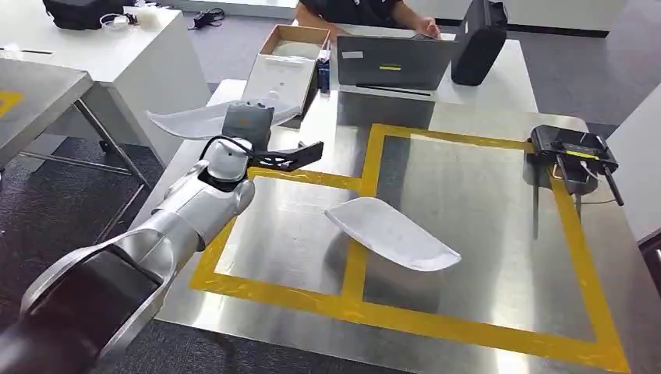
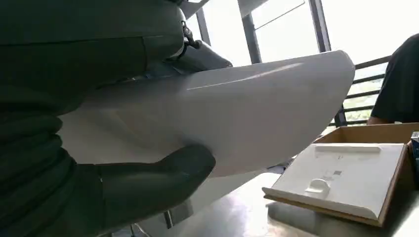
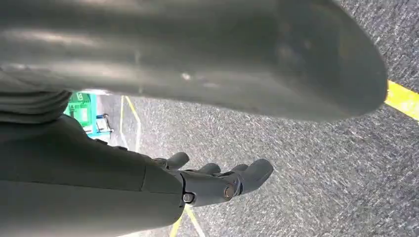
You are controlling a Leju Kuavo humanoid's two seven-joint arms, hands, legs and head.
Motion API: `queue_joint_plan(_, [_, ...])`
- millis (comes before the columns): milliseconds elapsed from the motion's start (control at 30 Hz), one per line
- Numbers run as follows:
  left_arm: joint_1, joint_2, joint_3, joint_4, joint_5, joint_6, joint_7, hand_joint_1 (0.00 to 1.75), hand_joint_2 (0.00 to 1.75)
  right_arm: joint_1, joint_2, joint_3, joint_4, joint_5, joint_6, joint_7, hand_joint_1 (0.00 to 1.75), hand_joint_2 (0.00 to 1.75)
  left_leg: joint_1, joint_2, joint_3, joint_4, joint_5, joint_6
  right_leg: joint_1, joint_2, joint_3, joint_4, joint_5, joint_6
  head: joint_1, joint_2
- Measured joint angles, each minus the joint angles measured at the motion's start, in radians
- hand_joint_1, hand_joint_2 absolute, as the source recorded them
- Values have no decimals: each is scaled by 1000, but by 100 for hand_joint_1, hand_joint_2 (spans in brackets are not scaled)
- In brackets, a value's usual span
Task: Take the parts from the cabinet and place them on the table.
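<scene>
Left robot hand (image 1: 248,128) clamped on white blade part (image 1: 181,122), upper left of frame, over table (image 1: 483,195) edge for set-down (second blade part (image 1: 392,233) already at centre); right robot hand (image 3: 217,182) hanging, fingers apart, empty.

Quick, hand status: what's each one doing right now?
Left hand: closed around a white curved part, held above the table.
Right hand: open, empty, fingers apart.

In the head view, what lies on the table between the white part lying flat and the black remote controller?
Nothing: between the white part and the black controller the head view shows bare steel table crossed by yellow tape.
</scene>
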Motion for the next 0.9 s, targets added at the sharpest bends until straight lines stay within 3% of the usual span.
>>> queue_joint_plan(300, [22,-6,31,0,26,24,-18,175,175,0,0,0,0,3,5,0,0,0,-1,0,0,0,-1,1,-1,0,0,-1,0,1,0,0])
queue_joint_plan(333, [28,-7,34,0,29,30,-20,0,175,0,0,0,0,5,5,0,0,0,-1,0,0,0,-1,1,-1,0,0,-1,-1,1,0,0])
queue_joint_plan(700, [66,-9,56,0,30,53,-26,0,175,-2,1,0,0,15,-1,11,0,0,-1,0,0,0,-2,1,-1,0,0,-1,-1,2,0,0])
queue_joint_plan(733, [66,-9,58,0,30,53,-26,0,0,-2,1,0,0,16,-1,11,0,0,-1,0,0,0,-2,1,-1,0,0,-1,-1,2,0,0])
queue_joint_plan(900, [66,-6,63,0,27,53,-30,0,0,-3,4,0,0,25,-1,7,0,0,-1,0,0,0,-2,1,-1,0,0,-1,-1,2,0,0])
